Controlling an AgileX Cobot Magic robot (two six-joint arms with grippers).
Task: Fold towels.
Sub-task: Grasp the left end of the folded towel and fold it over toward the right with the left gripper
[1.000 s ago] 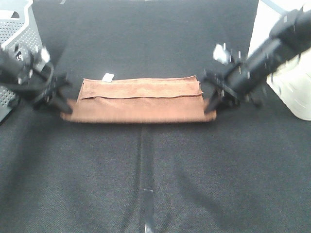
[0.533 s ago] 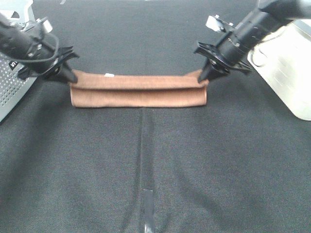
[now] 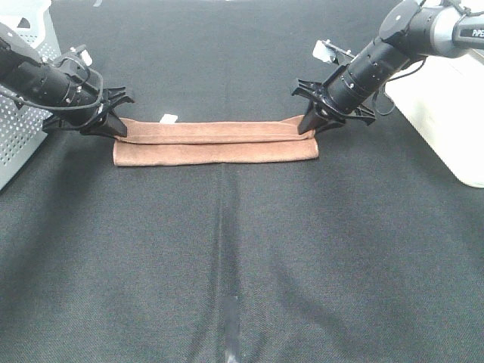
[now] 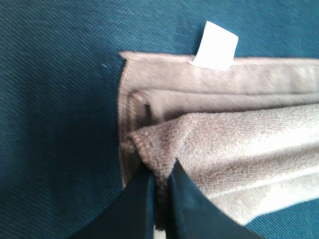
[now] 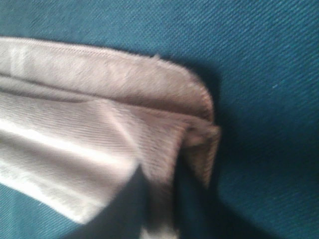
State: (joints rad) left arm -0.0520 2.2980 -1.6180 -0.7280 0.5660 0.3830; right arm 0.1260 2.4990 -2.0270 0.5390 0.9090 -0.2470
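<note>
The reddish-brown towel (image 3: 215,141) lies on the black table as a long narrow folded strip, with its small white tag (image 3: 168,118) at the far left edge. My left gripper (image 3: 119,130) is shut on the towel's folded edge at the left end; the wrist view shows the cloth (image 4: 239,149) pinched between the black fingers (image 4: 187,199) and the tag (image 4: 215,46) beyond. My right gripper (image 3: 308,127) is shut on the same folded edge at the right end, seen as cloth (image 5: 99,124) between dark fingers (image 5: 124,204).
A perforated grey basket (image 3: 21,91) stands at the far left behind the left arm. A white bin (image 3: 450,113) stands at the right edge next to the right arm. The black cloth table (image 3: 242,265) spreads toward the front.
Both grippers carried the towel's near edge up and over toward the far side and lowered it. The towel went from a wide fold to a narrow strip lying flatter.
</note>
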